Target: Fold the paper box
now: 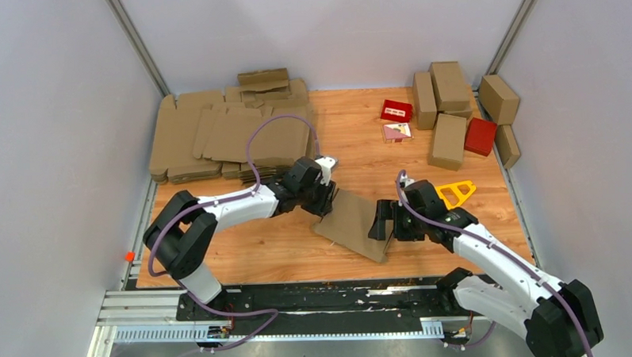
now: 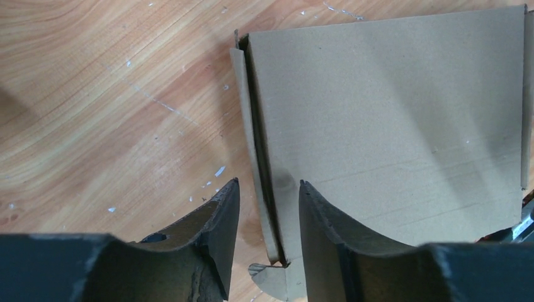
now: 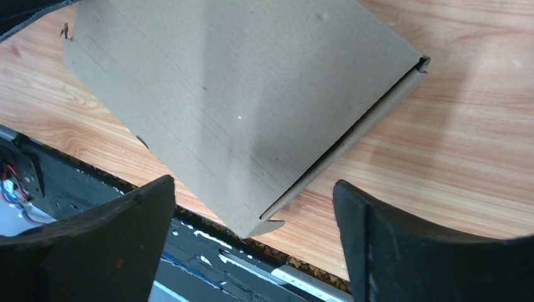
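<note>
The paper box point(image 1: 352, 225) lies closed and flat on the wooden table, near its front edge, between my two grippers. My left gripper point(image 1: 330, 200) is at the box's far left edge. In the left wrist view the fingers point(image 2: 217, 220) stand a little apart and straddle the box's side wall point(image 2: 261, 176) without pinching it. My right gripper point(image 1: 382, 222) is at the box's right side. In the right wrist view it point(image 3: 254, 185) is wide open and empty above the box's near corner point(image 3: 252, 223), which lies close to the table's front edge.
A stack of flat brown blanks point(image 1: 232, 134) lies at the back left. Finished brown boxes point(image 1: 449, 110) and red boxes point(image 1: 480, 135) stand at the back right. A yellow tool point(image 1: 456, 192) lies behind my right arm. The black rail point(image 1: 317, 293) runs along the front.
</note>
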You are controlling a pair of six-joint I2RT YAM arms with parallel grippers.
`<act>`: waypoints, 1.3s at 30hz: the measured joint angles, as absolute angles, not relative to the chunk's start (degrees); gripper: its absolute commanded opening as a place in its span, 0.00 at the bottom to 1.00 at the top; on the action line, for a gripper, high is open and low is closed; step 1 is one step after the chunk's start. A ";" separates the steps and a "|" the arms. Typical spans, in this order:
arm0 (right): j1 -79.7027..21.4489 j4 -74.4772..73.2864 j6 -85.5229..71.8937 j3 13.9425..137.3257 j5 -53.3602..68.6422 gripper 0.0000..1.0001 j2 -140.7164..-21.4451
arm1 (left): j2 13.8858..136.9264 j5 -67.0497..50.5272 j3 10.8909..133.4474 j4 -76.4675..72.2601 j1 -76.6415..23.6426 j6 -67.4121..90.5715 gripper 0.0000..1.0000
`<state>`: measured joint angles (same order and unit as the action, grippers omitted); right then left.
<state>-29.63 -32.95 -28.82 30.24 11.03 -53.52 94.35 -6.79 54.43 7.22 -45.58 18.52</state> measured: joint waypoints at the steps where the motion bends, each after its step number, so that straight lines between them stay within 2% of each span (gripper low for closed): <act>1: -29.82 -33.56 -28.91 30.65 10.98 1.00 -53.36 | 94.11 -6.46 54.48 7.55 -45.58 18.55 0.53; 3: -30.22 -34.37 -28.86 31.46 10.70 1.00 -53.25 | 93.54 -5.65 54.50 8.29 -45.58 18.57 0.58; 6: -30.70 -35.55 -28.64 33.21 9.85 0.99 -53.25 | 91.66 -4.32 54.48 9.72 -45.58 18.74 0.59; 8: -30.74 -36.25 -27.62 35.11 9.43 0.95 -53.54 | 89.43 -3.60 54.17 10.13 -45.58 18.83 0.59; 10: -30.74 -36.16 -26.11 37.26 8.75 0.86 -54.46 | 85.80 -2.81 52.93 10.35 -45.58 19.09 0.57; 13: -30.74 -35.05 -23.57 40.42 7.11 0.69 -57.60 | 79.13 -2.35 49.25 10.61 -45.56 19.68 0.47; 16: -30.74 -33.12 -21.67 42.48 5.65 0.49 -61.56 | 72.29 -2.63 44.51 11.33 -45.56 21.19 0.21; 17: -30.74 -32.51 -21.12 43.07 5.26 0.35 -63.02 | 70.35 -3.03 42.92 11.64 -45.56 21.91 0.05; 18: -30.72 -31.81 -20.64 43.66 4.95 0.14 -64.64 | 68.47 -3.68 41.12 11.88 -45.54 22.57 0.00; 19: -30.70 -31.11 -20.12 44.29 4.64 0.03 -66.26 | 66.89 -4.36 39.44 12.16 -45.56 23.40 0.00; 20: -30.65 -30.39 -19.64 44.91 4.38 0.00 -67.94 | 65.49 -4.95 37.67 12.23 -45.65 24.14 0.00; 28: -29.30 -25.87 -18.31 50.15 4.32 0.00 -82.15 | 58.87 -6.61 27.59 11.27 -50.00 30.15 0.00; 39: -27.53 -22.59 -17.85 52.97 4.95 0.00 -90.24 | 61.19 -6.33 21.34 0.10 -53.47 36.03 0.00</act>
